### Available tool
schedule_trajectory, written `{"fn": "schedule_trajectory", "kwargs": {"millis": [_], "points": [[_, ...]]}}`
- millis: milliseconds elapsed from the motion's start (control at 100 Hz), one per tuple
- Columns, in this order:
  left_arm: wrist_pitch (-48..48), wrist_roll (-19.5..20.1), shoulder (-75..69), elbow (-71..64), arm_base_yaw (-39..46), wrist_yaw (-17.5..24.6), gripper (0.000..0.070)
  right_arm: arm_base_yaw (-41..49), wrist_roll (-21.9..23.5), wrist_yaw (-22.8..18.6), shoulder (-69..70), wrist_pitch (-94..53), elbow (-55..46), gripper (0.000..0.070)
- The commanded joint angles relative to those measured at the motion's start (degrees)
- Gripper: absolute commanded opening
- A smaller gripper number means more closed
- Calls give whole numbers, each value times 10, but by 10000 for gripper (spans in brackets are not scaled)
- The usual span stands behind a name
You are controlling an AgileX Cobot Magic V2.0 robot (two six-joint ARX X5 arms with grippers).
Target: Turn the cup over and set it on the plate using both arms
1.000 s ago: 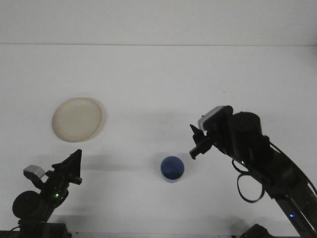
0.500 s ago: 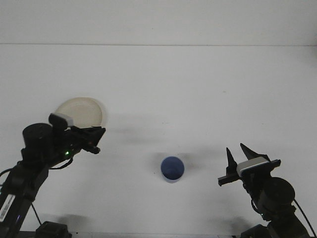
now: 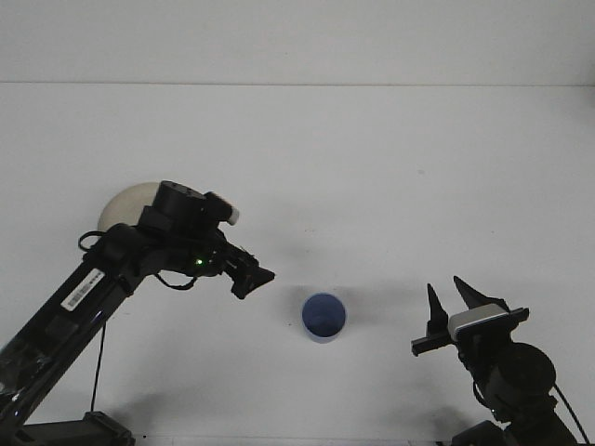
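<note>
A blue cup stands upright on the white table, mouth up, in the lower middle. The cream plate lies at the left, mostly hidden behind my left arm. My left gripper hangs open and empty a short way left of the cup and slightly behind it, not touching it. My right gripper stands low at the front right, well to the right of the cup. Its two fingers are spread apart and point upward, with nothing between them.
The white table stretches back to a wall edge. My left arm runs diagonally from the bottom left corner across the plate's near side.
My left arm has swung up and to the right, from the front left corner past the plate toward the cup. My right arm pulled back from the cup to the front right, then stayed.
</note>
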Motion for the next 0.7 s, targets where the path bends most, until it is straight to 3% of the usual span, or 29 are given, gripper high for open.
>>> {"fn": "schedule_trajectory", "kwargs": {"millis": [0, 160, 690], "points": [[-6, 13, 24, 14, -23, 2, 468, 2, 8, 2, 2, 4, 3, 305], [-3, 11, 72, 14, -78, -31, 463, 2, 8, 2, 3, 1, 3, 305], [69, -9, 176, 14, -169, -81, 463, 2, 8, 2, 3, 1, 3, 305]]}}
